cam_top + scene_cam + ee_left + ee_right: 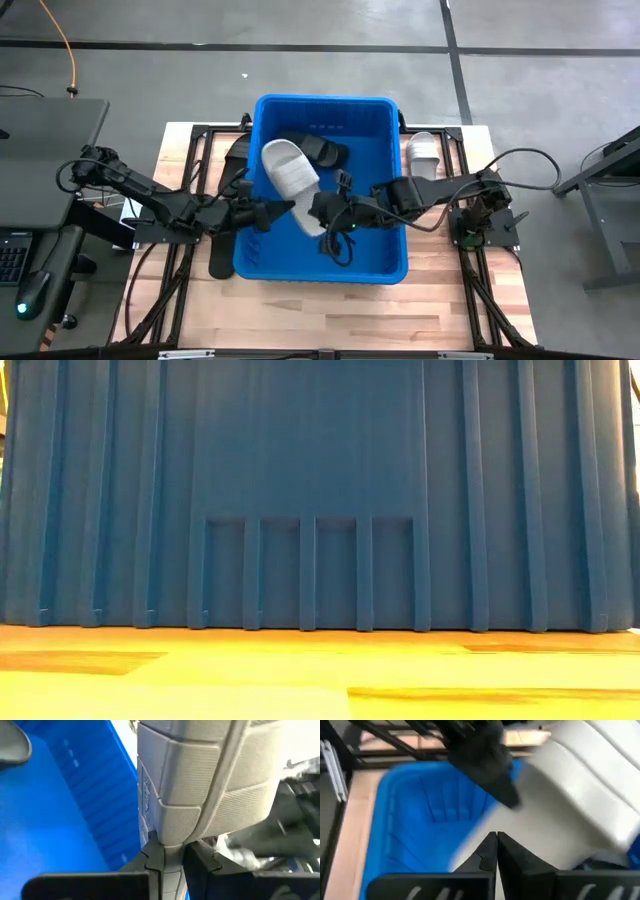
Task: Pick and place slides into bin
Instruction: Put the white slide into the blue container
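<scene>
A light grey slide (290, 172) is held tilted over the blue bin (378, 128). My left gripper (288, 208) reaches in from the left and is shut on it. My right gripper (316, 210) reaches in from the right, fingers shut, at the slide's near end. A black slide (325, 150) lies in the bin at its far side. Another light slide (422, 152) lies on the table right of the bin. Black slides (236, 160) (221, 256) lie left of it. The low view shows only the bin's wall (320, 490). My left gripper pinches a narrow edge of the light slide (168, 840) between its two fingers; whether that is strap or sole I cannot tell. The fingers come about level from the table's left. The slide stands up beyond them, over the bin. My right gripper's shut fingertips (490, 851) are close against the slide's pale surface (540, 820); I cannot tell whether they touch it.
The bin fills the middle of the wooden table (300, 310). Black frame rails (455, 150) and cables (520, 160) run beside it on both sides. Bare wood lies along the near edge.
</scene>
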Robot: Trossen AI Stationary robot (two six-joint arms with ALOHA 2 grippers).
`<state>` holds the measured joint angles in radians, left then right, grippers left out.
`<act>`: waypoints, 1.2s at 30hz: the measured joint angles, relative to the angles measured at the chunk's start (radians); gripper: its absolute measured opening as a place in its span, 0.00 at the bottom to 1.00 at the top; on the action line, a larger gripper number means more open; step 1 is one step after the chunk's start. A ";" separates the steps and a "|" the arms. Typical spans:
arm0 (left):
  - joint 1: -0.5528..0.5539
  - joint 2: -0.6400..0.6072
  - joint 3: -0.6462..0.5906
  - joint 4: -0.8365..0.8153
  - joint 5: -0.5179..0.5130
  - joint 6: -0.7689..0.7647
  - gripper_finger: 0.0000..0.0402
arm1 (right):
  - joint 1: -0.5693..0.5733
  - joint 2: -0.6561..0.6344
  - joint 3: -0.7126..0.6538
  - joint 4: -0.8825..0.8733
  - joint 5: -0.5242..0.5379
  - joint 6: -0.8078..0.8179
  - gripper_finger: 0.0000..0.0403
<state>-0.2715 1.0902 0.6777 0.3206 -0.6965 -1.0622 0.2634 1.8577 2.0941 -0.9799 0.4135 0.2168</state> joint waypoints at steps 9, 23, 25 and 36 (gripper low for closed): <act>-0.001 -0.147 0.000 -0.227 0.122 0.022 0.08 | -0.048 -0.089 0.000 -0.135 -0.030 0.071 0.27; 0.090 -0.190 0.000 -0.350 0.566 0.070 0.08 | -0.294 -0.183 0.000 -0.114 -0.527 0.014 0.58; 0.126 -0.189 0.000 -0.349 0.654 0.085 0.07 | -0.336 -0.184 0.000 -0.078 -0.646 0.011 0.57; 0.348 -0.188 0.019 -0.296 1.174 0.134 0.07 | -0.509 -0.152 0.000 0.068 -1.151 0.140 0.56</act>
<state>0.0764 0.9019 0.6968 0.0241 0.4779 -0.9281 -0.2455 1.7059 2.0937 -0.9122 -0.7372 0.3564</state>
